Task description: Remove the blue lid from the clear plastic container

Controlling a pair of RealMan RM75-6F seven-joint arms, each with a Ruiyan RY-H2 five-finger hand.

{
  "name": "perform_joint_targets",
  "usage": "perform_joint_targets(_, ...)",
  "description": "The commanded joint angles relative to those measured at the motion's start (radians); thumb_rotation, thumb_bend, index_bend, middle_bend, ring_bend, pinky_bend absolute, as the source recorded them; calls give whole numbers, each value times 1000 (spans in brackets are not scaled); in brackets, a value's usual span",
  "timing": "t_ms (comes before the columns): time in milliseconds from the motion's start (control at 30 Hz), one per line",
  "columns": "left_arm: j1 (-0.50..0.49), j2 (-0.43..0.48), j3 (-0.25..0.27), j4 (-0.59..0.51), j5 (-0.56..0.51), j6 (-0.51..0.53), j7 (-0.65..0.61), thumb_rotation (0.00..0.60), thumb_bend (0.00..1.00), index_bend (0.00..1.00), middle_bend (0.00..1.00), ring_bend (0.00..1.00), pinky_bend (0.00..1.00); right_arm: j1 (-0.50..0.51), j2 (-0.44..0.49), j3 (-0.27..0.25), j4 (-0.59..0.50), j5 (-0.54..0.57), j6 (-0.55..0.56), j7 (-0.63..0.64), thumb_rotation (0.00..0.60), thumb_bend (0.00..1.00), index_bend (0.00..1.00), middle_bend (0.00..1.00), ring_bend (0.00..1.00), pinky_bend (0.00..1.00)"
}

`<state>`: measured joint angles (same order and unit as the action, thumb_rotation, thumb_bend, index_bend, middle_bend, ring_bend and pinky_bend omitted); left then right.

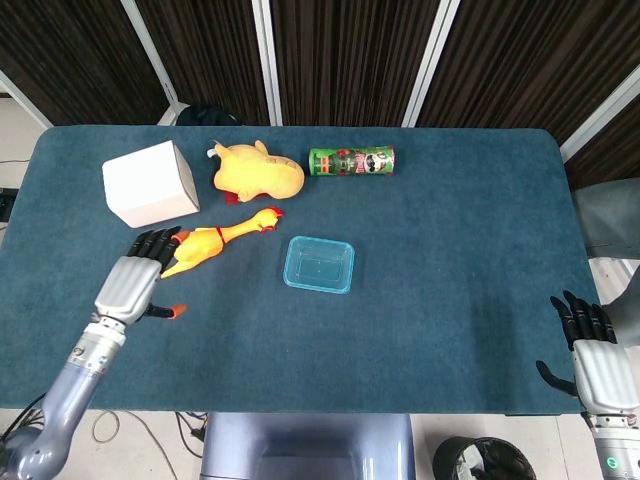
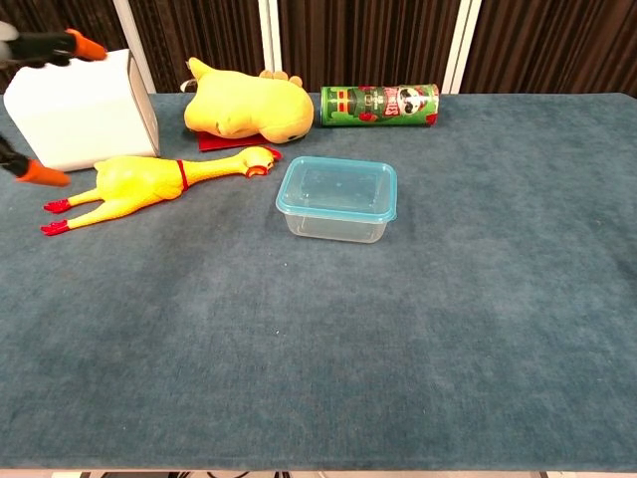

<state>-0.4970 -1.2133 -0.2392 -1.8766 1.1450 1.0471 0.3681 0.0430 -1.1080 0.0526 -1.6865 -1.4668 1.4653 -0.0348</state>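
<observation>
Though lid [image 2: 338, 186] on container [image 2: 335, 225], bare cloth all round its edges.

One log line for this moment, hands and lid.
left robot hand: open, above rubber chicken | right robot hand: open, table edge | lid: on container
</observation>
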Motion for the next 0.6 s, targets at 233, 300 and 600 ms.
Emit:
perform_joint_targets(233,-282,-216,-93,160,-370,-123,258,600,0,0,0,0,0,3,3,0,-12,13,-15,-1,600,308,0,0,0,0)
perform_joint_targets(300,-327,-249,-98,188,-423,-126,296,600,0,0,0,0,0,3,4,-1,-14,16,-18,-2,600,308,0,0,0,0)
perform_joint_targets(600,-484,-373,-107,298,-628,-116,416,600,0,0,0,0,0,6,6,3,-18,29,-26,1,600,308,0,0,0,0)
